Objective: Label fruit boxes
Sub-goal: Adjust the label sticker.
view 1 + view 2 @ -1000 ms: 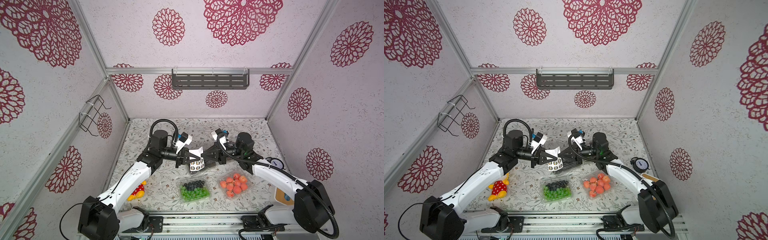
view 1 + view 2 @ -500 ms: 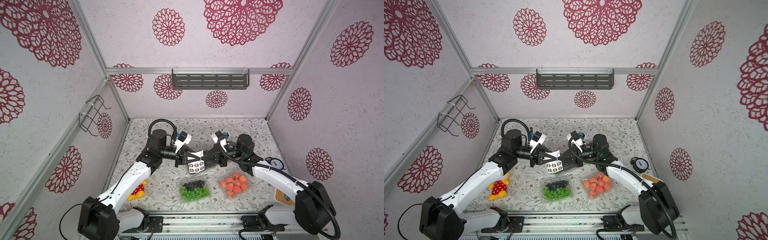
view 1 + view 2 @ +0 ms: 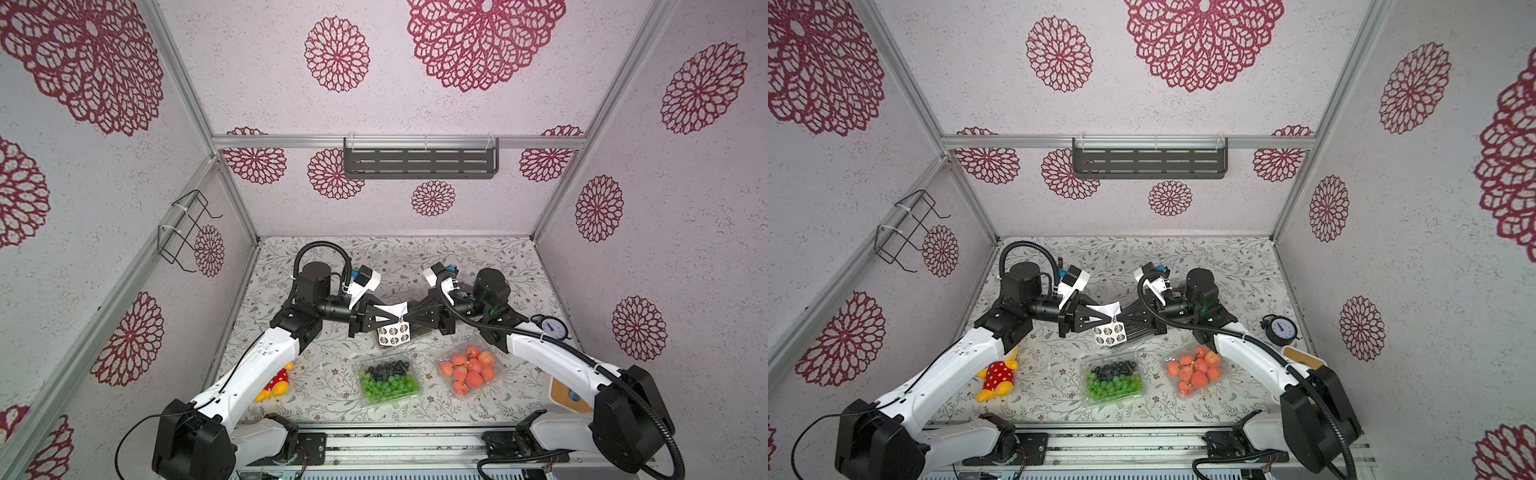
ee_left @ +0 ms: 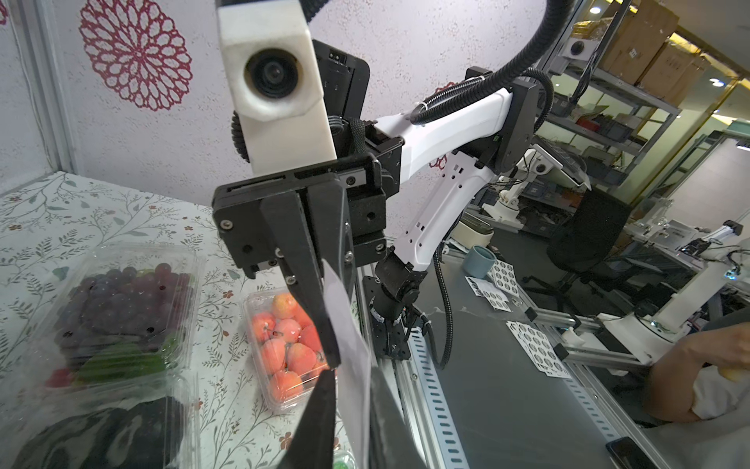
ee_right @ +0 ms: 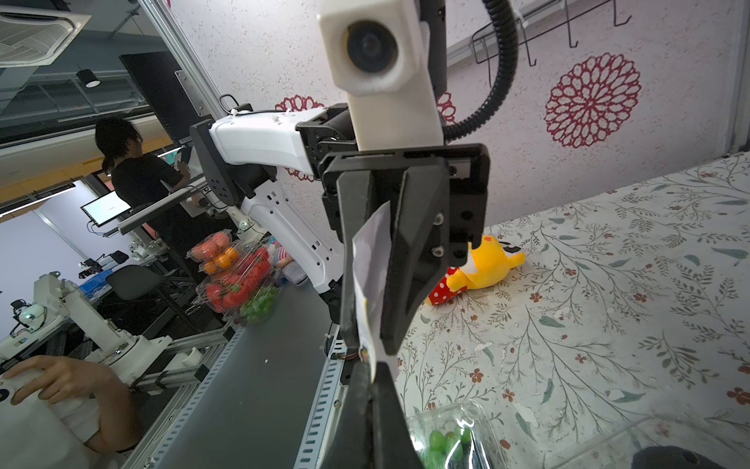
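Found right tool [image 3: 410, 323] pinching white paper sticker sheet [image 3: 392, 336], left tool [image 3: 400, 321] straddling it; cannot tell its grip. Noted clear plastic clamshell fruit boxes [image 3: 388, 380] on floral counter [image 3: 324, 386] below. Advise nipping one sticker edge, peeling slowly.

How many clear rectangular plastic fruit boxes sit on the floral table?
4: the green-and-blue fruit box and orange-red fruit box near the front edge; the dark purple fruit box and black fruit box farther back, mostly hidden in both top views.
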Tool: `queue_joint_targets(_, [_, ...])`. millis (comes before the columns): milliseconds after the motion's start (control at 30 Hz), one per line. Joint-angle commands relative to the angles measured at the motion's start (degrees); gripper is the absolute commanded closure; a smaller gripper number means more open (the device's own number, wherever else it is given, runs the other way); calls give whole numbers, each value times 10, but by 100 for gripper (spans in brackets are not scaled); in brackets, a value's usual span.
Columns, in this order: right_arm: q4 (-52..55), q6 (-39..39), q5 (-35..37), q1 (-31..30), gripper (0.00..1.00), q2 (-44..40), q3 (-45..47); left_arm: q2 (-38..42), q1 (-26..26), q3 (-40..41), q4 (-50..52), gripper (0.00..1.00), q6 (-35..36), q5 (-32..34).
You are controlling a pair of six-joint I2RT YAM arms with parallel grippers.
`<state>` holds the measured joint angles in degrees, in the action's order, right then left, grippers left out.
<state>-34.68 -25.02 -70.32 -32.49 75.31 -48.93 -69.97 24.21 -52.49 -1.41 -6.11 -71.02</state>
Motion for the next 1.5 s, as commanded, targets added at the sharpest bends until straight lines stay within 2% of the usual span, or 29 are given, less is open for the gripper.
queue_joint_targets(0, [-11, 18, -13, -5, 100, -17, -12, -7, -4, -9, -2, 85, -2, -1])
queue_joint_targets(200, [-9, 22, -17, -7, 100, -12, -13, -15, -4, -13, 5, 96, 7, -17])
queue_joint_targets(267, [-9, 24, -18, -6, 100, -11, -13, -15, -5, -13, 5, 96, 8, -24])
queue_joint_targets(367, [-4, 29, -17, -6, 100, -12, -15, -10, -5, -11, 6, 84, 9, -25])
queue_joint_targets(433, [2, 34, -13, -5, 100, -13, -17, -3, -6, -5, 6, 83, 11, -24])
queue_joint_targets(633, [6, 35, -9, -5, 100, -16, -17, 4, -10, 2, 4, 90, 11, -27])
queue_joint_targets(833, [1, 31, -5, -5, 100, -15, -17, -7, -11, 1, 1, 92, 5, -31])
queue_joint_targets(933, [-21, 18, -7, -5, 100, -15, -13, -9, -11, 0, 1, 100, 4, -31])
queue_joint_targets(1200, [-51, -3, -10, -7, 100, 0, -13, -18, -5, -6, -16, 100, -10, -63])
queue_joint_targets(1467, [-75, -14, -21, -10, 100, 1, -6, -23, -2, -6, -37, 100, -28, -66])
